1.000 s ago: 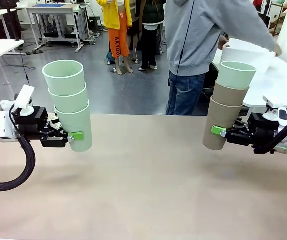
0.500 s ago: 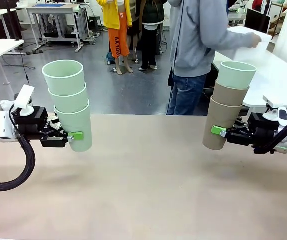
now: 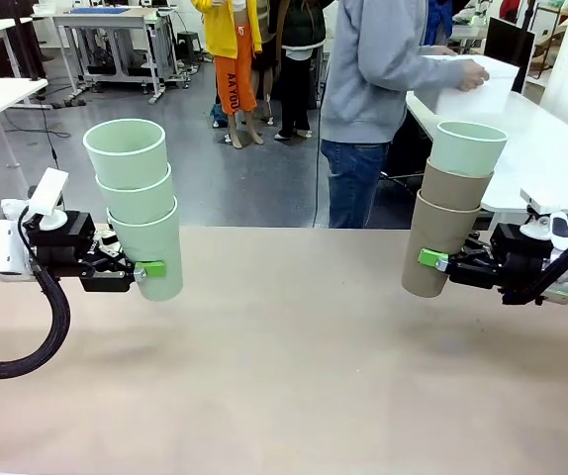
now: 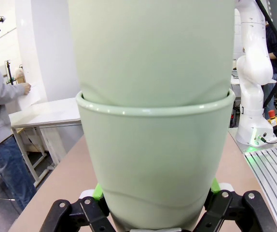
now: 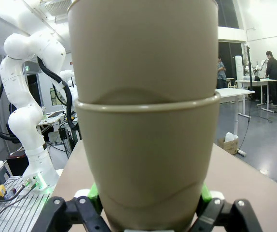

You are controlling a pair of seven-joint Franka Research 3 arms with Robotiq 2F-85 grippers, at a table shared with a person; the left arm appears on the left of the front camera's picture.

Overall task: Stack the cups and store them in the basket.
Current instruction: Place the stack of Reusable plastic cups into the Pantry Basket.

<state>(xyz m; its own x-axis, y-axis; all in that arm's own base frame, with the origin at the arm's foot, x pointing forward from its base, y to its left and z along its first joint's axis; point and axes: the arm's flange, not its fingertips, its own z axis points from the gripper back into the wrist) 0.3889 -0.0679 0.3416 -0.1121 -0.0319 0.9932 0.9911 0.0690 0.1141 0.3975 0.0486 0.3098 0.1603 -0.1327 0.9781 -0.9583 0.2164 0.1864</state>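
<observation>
Looking across the beige table (image 3: 284, 386), we see the left pincer (image 3: 153, 271) clamped on the lowest of three nested pale mint green tapered matte cups (image 3: 138, 203). Its green pads (image 3: 151, 268) press that cup's sides near the base. This stack stands upright, held clear above the table on the robot's left.

On the other side, the right pincer (image 3: 428, 263) is clamped on the bottom of a second stack (image 3: 452, 213): two nested tan-brown tapered cups (image 3: 440, 237) with one mint green cup (image 3: 468, 148) seated on top. It hangs upright above the table, well apart from the first stack.

Beyond the table a person in a grey hooded top (image 3: 373, 59) faces a white side table (image 3: 551, 158), with a hand (image 3: 474, 71) on a white object (image 3: 467, 94) we cannot identify.
</observation>
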